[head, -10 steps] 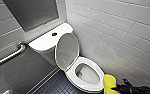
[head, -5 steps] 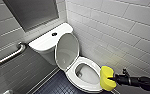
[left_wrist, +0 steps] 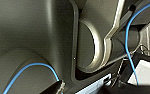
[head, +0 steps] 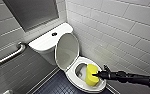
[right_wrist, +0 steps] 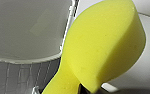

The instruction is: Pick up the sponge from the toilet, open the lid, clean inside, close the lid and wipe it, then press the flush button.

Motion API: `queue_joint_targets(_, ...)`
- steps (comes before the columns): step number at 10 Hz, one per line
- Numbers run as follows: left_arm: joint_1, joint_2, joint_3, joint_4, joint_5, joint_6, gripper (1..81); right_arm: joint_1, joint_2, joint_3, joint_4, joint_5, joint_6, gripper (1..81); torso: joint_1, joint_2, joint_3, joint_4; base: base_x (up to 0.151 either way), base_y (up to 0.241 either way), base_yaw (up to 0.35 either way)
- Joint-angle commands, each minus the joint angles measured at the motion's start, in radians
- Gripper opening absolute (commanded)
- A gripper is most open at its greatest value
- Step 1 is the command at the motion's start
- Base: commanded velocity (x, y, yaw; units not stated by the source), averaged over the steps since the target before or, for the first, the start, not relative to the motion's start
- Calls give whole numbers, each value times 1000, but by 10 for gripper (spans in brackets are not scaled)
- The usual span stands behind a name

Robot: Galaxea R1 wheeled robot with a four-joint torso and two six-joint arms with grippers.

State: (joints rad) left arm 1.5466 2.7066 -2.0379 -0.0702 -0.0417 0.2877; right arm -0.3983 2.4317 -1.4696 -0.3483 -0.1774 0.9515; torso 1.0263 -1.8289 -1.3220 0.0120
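The white toilet (head: 84, 75) stands in the corner with its lid (head: 66, 51) raised upright against the tank (head: 48, 41). A small dark flush button (head: 54, 34) sits on the tank cover. My right gripper (head: 97, 75) reaches in from the right over the bowl, shut on the yellow sponge (head: 91, 75). The sponge hangs over the right side of the bowl opening, at about rim height. In the right wrist view the sponge (right_wrist: 103, 47) looms large, with the raised lid (right_wrist: 28, 27) behind it.
White tiled walls close in at the back and on the right (head: 121, 35). A metal grab bar (head: 8, 56) runs along the left wall. The floor (head: 56, 85) is dark small tile. The left wrist view shows robot body and a blue cable (left_wrist: 129, 42).
My right arm has pushed the sponge further left, from beside the seat to over the bowl opening. The toilet and lid stay as they were.
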Motion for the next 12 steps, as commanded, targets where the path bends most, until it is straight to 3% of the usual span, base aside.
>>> queue_joint_targets(1,30,-14,27,4,94,5,811,147,239,-198,0,-51,10,10,0,0,0,0,0,0,0)
queue_joint_targets(5,30,-25,27,-3,94,5,811,158,505,-471,-1,-50,12,10,0,0,0,0,0,0,0)
queue_joint_targets(9,33,-25,27,-6,94,4,811,88,741,-785,-28,-16,4,10,0,0,0,0,0,0,0)
queue_joint_targets(10,33,-23,24,-5,94,4,811,57,743,-782,-57,-16,3,10,0,0,0,0,0,0,0)
queue_joint_targets(12,33,-25,24,-3,94,4,811,14,666,-631,-133,-58,12,10,0,0,0,0,0,0,0)
